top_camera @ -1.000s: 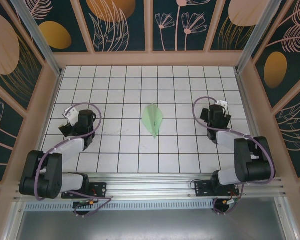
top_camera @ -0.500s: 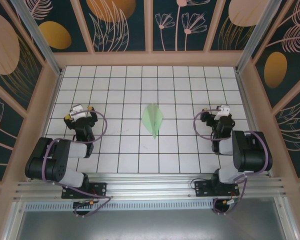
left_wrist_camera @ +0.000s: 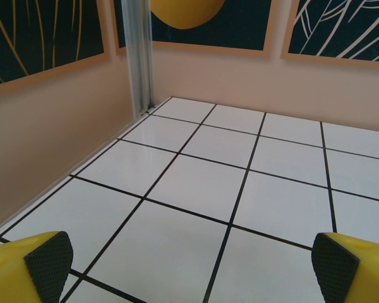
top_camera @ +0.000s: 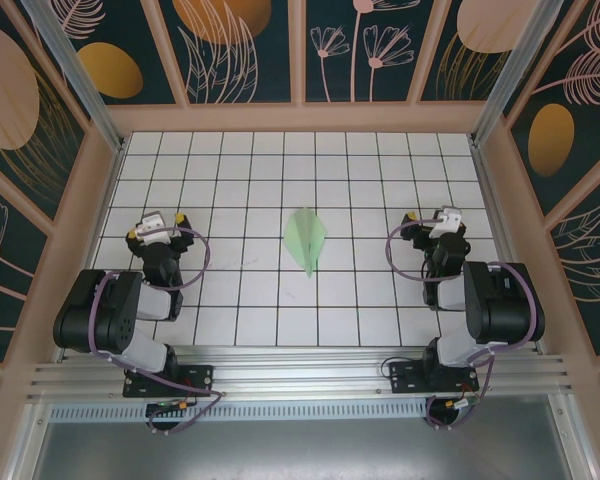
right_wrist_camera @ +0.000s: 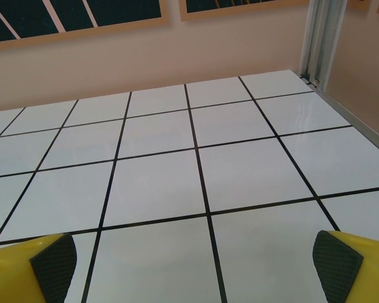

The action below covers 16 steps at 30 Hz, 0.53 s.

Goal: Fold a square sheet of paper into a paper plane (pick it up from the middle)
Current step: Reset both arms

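The paper plane [top_camera: 306, 238] lies flat on the white grid table [top_camera: 270, 170], between the two grippers and well apart from both. It is off to the right of the left gripper [top_camera: 156, 226] and off to the left of the right gripper [top_camera: 432, 220], at about the same depth on the table as their fingertips. It is a pale green kite shape with a crease down its middle. Its long narrow point aims back toward the arm bases, and its shorter end faces the far wall.

Neither tool touches the plane. The left gripper [left_wrist_camera: 189, 259] is released, its jaws spread wide. From its wrist camera I see the yellow fingers with their dark ribbed pads [left_wrist_camera: 49, 259] at the two bottom corners, and bare tiles between and ahead of them. The side wall [left_wrist_camera: 44, 126] runs close along its left, meeting a metal corner post [left_wrist_camera: 139, 57] further ahead.

The right gripper [right_wrist_camera: 196, 262] is released as well, jaws spread just as wide, with its pads [right_wrist_camera: 336, 265] low at the corners over bare tile. The side wall is on its right, and a metal post [right_wrist_camera: 322, 38] stands in the far corner.

Both arms are folded back near their bases, with the grippers pointing toward the far wall.
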{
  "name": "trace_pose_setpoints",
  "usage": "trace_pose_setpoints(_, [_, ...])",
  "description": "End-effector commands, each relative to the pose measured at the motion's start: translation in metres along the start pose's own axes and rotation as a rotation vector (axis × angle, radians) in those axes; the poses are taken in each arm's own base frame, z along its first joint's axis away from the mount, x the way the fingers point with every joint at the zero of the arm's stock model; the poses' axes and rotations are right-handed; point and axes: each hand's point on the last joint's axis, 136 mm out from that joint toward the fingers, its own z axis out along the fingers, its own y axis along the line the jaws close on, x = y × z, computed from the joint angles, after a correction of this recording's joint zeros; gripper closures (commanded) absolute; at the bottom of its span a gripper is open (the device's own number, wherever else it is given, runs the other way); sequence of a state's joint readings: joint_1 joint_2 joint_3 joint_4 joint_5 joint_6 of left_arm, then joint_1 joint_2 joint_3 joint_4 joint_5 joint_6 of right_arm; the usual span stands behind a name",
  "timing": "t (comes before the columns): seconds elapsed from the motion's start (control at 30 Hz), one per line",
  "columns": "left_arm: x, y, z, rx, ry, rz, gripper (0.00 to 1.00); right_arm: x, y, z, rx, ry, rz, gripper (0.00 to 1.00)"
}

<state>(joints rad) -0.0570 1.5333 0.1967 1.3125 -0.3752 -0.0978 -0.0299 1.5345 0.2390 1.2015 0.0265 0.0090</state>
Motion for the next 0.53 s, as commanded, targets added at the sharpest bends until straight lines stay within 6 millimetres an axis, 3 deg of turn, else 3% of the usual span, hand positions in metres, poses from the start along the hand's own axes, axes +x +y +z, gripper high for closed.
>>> trace_pose_setpoints(0.0, [-0.0135,-0.0027,0.0011,0.018,-0.045,-0.026,0.01,-0.0063,0.0020,-0.0022,-0.003,-0.037,0.011,0.01])
trace_pose_setpoints(0.5, [-0.0131,-0.0033,0.0017,0.020,-0.042,-0.025,0.01,-0.0066,0.0020,-0.0023,-0.004,-0.038,0.011,0.01])
